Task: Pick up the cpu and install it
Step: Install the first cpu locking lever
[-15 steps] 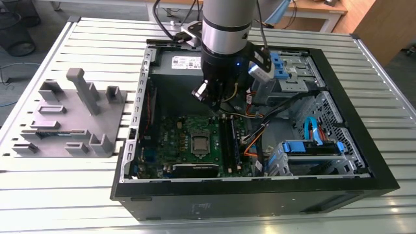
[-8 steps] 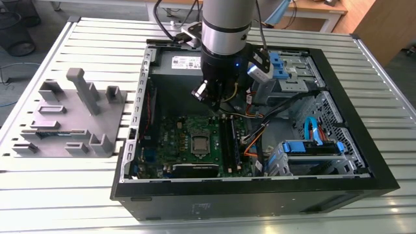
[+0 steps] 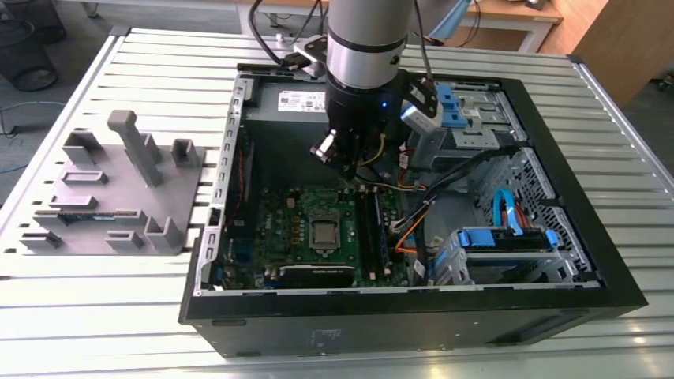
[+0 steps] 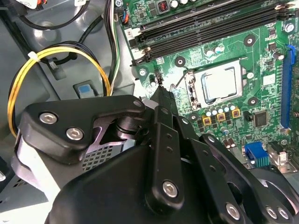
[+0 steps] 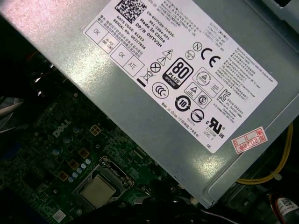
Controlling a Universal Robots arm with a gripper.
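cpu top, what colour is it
Pale silvery grey metal; the cpu sits in its socket on the green motherboard, clearest in the second wrist view.

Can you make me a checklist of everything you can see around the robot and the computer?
Surface: slatted metal table, with an open computer case lying on it.
Job's things: cpu sits in its socket on the green motherboard.
Clutter: grey fixture block at the exterior view's left.
Grippers: gripper hangs above the motherboard, apart from the cpu.
Cables: yellow wire loop; orange cables.
Surroundings: power supply with label; blue drive bay; wooden furniture behind.
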